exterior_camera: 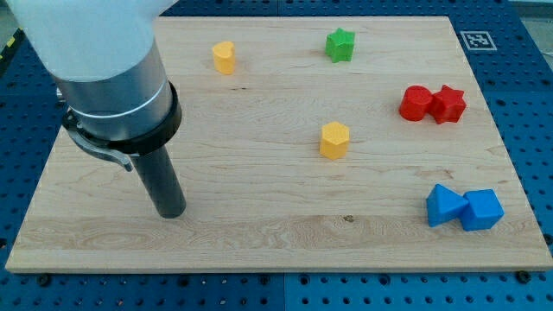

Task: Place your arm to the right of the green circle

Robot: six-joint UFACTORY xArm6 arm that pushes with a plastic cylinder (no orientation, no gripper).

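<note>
My tip [170, 210] rests lower left; green star [340, 45], seemingly, far upper right.

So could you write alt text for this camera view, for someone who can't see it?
A robot arm's dark rod rests its tip on a wooden board at the view's left, far from every block. Scattered rightward: two yellow blocks, a green star, two touching red blocks, two touching blue blocks.

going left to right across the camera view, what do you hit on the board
my tip → yellow block near the top → yellow hexagon block → green star block → red pair → blue pair
</note>
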